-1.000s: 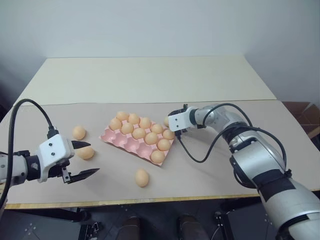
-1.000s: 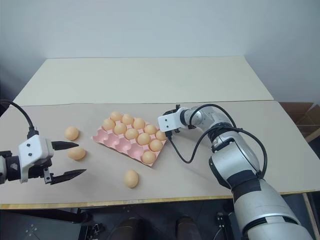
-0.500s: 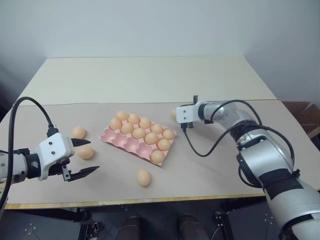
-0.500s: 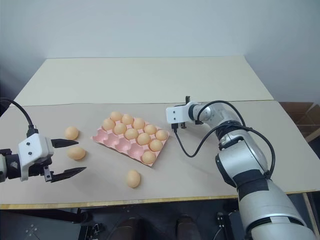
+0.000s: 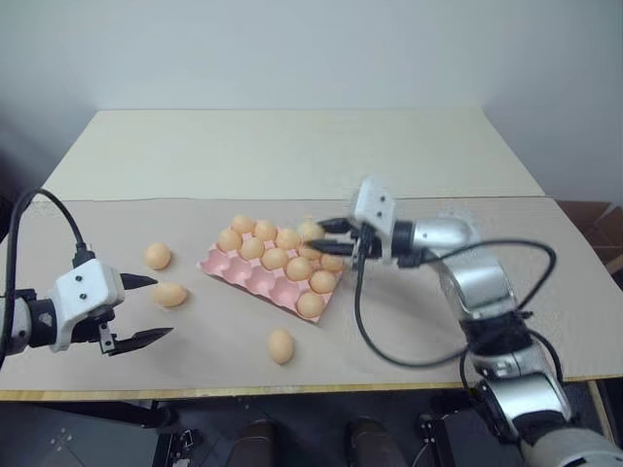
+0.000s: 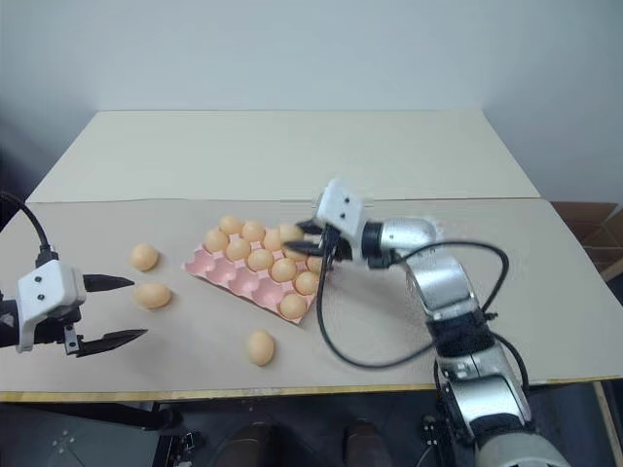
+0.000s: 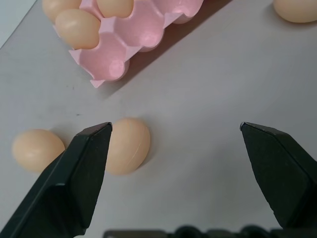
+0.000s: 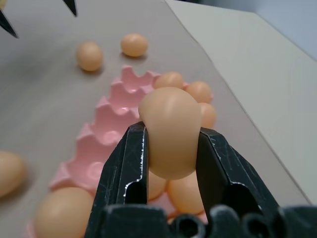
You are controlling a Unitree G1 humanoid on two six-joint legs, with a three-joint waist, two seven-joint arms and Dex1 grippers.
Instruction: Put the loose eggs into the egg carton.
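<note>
The pink egg carton (image 5: 242,278) lies mid-table, its far rows filled and its near row of cups bare but for an egg at the right end. My right gripper (image 5: 318,236) hangs over the carton's right part, shut on one egg (image 8: 171,131) pinched between both fingers (image 8: 132,154). Three loose eggs rest on the table: two left of the carton (image 5: 158,256) (image 5: 170,294) and one in front of it (image 5: 280,345). My left gripper (image 5: 142,309) stands open low at the left, just short of the nearer left egg (image 7: 128,145), which lies by one fingertip (image 7: 97,139).
The carton sits on a grey-brown mat (image 5: 409,321) that covers the front half of the cream table (image 5: 292,146). A black cable (image 5: 362,321) loops under my right arm. The table's front edge runs a short way in front of the front loose egg.
My right gripper shut on the egg by the carton's right end, lifted it, rolled and swung back over the carton. My left gripper drifted slightly left, still open.
</note>
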